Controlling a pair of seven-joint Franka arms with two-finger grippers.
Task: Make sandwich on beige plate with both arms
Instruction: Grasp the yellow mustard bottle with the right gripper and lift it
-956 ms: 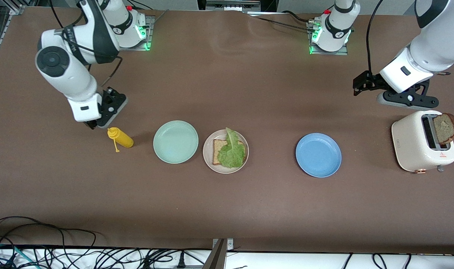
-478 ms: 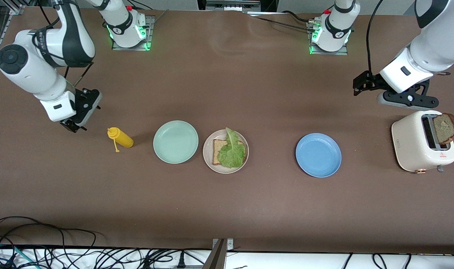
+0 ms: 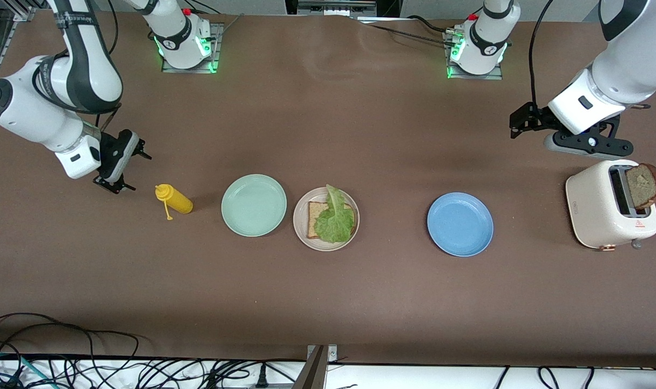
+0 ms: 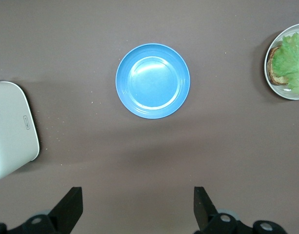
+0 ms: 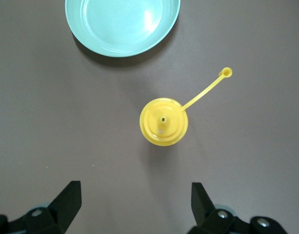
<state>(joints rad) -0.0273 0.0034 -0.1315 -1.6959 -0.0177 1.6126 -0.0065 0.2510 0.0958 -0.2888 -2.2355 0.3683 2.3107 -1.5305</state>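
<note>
Since a second ago the right gripper (image 3: 114, 167) has swung away toward its end of the counter, jaws apart over bare counter by the yellow bottle (image 3: 175, 199). Between the other two plates, the beige plate (image 3: 301, 229) holds one bread slice (image 3: 312, 216) topped with lettuce (image 3: 336, 219). Only the top slice looks missing; it stands in the toaster (image 3: 597, 213). Above that, the left gripper (image 3: 576, 145) hovers with jaws apart, so it must descend and pinch the toast (image 3: 642, 186)

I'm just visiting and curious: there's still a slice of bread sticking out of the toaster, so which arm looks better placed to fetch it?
The left, I'd say. Its open left gripper hangs beside the toaster holding the bread slice; the open right gripper is by the yellow bottle.
</note>
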